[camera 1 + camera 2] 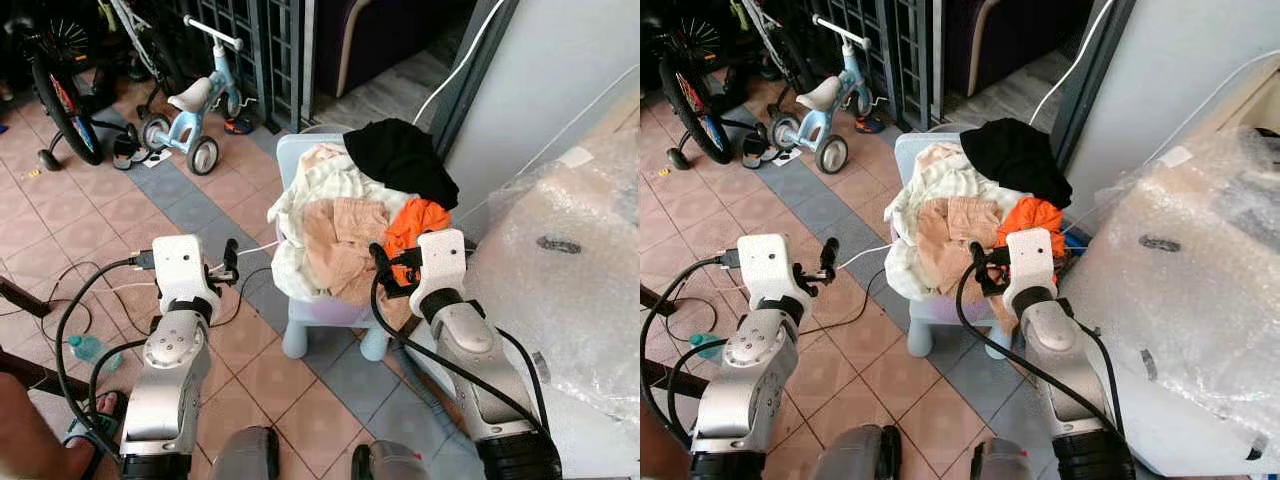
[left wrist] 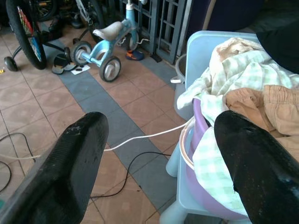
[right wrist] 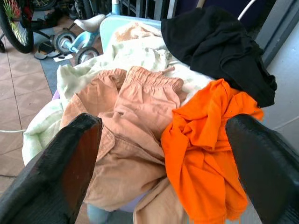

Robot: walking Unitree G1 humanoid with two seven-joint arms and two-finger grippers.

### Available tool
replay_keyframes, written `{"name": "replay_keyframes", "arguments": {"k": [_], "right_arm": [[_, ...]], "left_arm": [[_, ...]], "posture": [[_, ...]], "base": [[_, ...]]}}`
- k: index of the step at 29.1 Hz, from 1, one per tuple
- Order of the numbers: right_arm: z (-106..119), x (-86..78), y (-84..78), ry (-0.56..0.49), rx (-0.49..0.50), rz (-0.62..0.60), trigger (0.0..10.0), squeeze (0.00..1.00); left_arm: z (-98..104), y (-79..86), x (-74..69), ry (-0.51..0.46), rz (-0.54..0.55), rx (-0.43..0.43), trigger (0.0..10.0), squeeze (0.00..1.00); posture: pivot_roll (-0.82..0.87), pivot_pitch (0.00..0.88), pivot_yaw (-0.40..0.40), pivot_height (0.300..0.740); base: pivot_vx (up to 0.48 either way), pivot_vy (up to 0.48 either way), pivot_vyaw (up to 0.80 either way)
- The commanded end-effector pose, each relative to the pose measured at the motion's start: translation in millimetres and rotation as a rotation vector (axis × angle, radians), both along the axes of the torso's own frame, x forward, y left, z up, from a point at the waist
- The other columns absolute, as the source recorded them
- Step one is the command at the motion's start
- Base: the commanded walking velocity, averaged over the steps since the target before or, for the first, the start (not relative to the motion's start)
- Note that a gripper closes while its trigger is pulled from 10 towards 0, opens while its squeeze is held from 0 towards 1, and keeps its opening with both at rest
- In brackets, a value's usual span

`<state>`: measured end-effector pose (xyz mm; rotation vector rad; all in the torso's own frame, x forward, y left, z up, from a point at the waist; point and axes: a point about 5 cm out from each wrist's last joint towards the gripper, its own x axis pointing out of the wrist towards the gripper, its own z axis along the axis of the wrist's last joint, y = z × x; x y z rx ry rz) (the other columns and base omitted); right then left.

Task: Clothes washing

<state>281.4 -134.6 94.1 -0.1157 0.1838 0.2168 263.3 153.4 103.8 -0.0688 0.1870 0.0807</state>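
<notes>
On a tiled porch, laundry point(image 1: 345, 215) heaps a purple basin point(image 2: 198, 163) on a small blue chair point(image 1: 325, 312) at twelve o'clock. Both the left end effector point(image 1: 229, 262) and the right end effector point(image 1: 383, 268) flank it, spread wide and empty, apparently poised to lift.

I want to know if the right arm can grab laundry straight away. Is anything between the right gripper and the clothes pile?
Nothing visible blocks it. The right gripper is open just in front of the clothes pile, facing the orange garment and tan shorts, which lie on top and uncovered.
</notes>
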Motion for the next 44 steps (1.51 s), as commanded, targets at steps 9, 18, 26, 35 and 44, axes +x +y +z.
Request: {"name": "replay_keyframes", "arguments": {"k": [9,18,26,35,44], "right_arm": [[-5.8,12.3,14.8,0.033,-0.073,0.128,10.0,0.00],[-22.5,10.5,14.3,0.128,-0.084,0.125,10.0,0.00],[-23.6,21.5,-4.8,0.122,-0.158,0.000,10.0,0.00],[-30.3,10.1,-45.2,0.215,-0.193,-0.243,10.0,0.00],[-58.7,-10.0,-32.6,0.373,0.052,-0.417,10.0,0.00]], "left_arm": [[-5.8,8.8,-10.4,0.053,0.033,0.010,10.0,0.00],[-7.7,0.0,-10.7,0.080,0.010,-0.007,10.0,0.00],[-9.0,-0.3,-12.5,0.097,-0.005,-0.013,10.0,0.00],[-13.7,-3.3,-13.6,0.139,-0.052,-0.002,10.0,0.00],[-5.7,-1.4,-9.7,0.116,-0.079,0.000,10.0,0.00]], "posture": [[0.03,0.157,-0.012,0.740],[0.03,0.154,-0.015,0.740],[0.04,0.150,-0.018,0.740],[0.03,0.148,-0.021,0.740],[0.05,0.165,-0.022,0.740]], "base": [[0.409,0.156,0.05],[0.031,0.027,0.44],[0.000,0.000,0.00],[0.000,0.000,-0.34],[0.000,0.000,-0.16]]}}
